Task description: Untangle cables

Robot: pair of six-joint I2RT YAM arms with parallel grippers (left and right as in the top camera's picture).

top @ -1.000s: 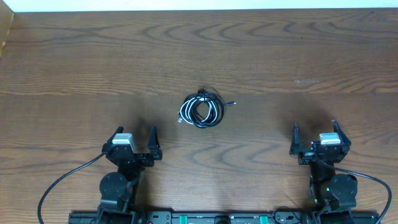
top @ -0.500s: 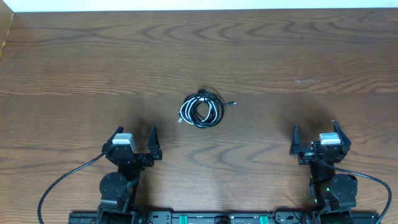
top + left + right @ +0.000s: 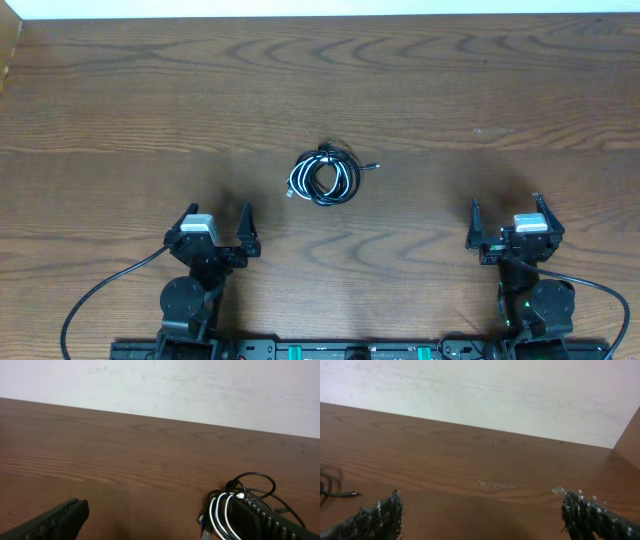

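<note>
The cables [image 3: 324, 176] lie coiled together in a small bundle at the table's middle, a black cord wound with a white one, one black plug end [image 3: 374, 166] sticking out to the right. In the left wrist view the bundle [image 3: 226, 510] shows at the lower right, partly behind my right finger, with a blue-tipped plug [image 3: 204, 526] at its left. My left gripper [image 3: 216, 218] rests open near the front edge, left of and nearer than the bundle. My right gripper [image 3: 507, 211] stands open at the front right, far from the bundle. Only a cord end [image 3: 340, 493] shows in the right wrist view.
The brown wooden table [image 3: 480, 90] ends at a pale wall [image 3: 200, 385] at the back. Thick black arm cables [image 3: 95, 295] curve outward from both grippers' wrists to the front edge. A pale scuff mark [image 3: 492, 483] lies on the wood ahead of the right gripper.
</note>
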